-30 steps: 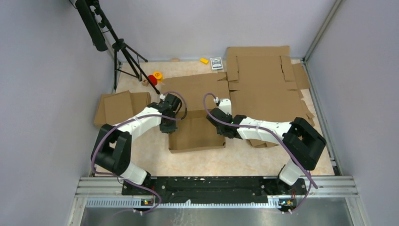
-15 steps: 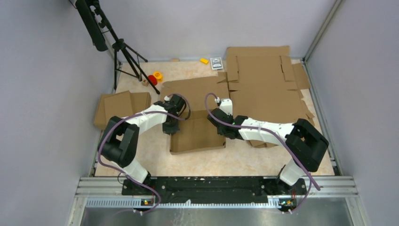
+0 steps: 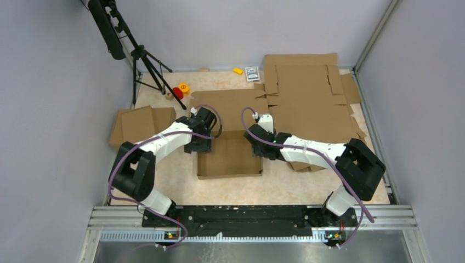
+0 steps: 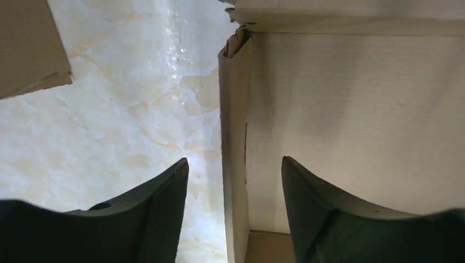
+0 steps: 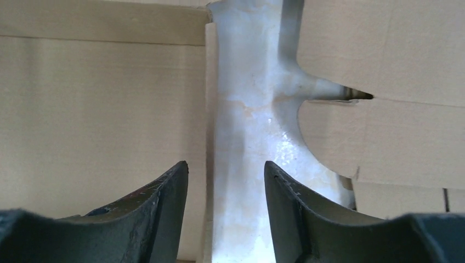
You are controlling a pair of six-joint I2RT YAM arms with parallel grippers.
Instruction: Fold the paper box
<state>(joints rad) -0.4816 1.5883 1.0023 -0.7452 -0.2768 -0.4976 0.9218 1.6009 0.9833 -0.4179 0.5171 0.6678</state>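
The paper box (image 3: 229,156) is a brown cardboard carton at the table's middle, with low raised walls and a large flap (image 3: 227,103) lying flat behind it. My left gripper (image 3: 198,147) is open and straddles the box's upright left wall (image 4: 233,148), one finger outside and one inside. My right gripper (image 3: 257,152) is open at the box's right wall (image 5: 207,131); its left finger is over the box's inside and its right finger over the table. Neither holds anything.
A pile of flat slotted cardboard sheets (image 3: 310,98) covers the back right and shows in the right wrist view (image 5: 384,82). Smaller cardboard pieces (image 3: 140,125) lie at left. A tripod (image 3: 143,60), a red and yellow toy (image 3: 180,90) and small items (image 3: 252,73) stand at the back.
Both grippers have shifted slightly along the box's side walls; the box's back flap has moved back and lies flatter, and the left elbow has moved.
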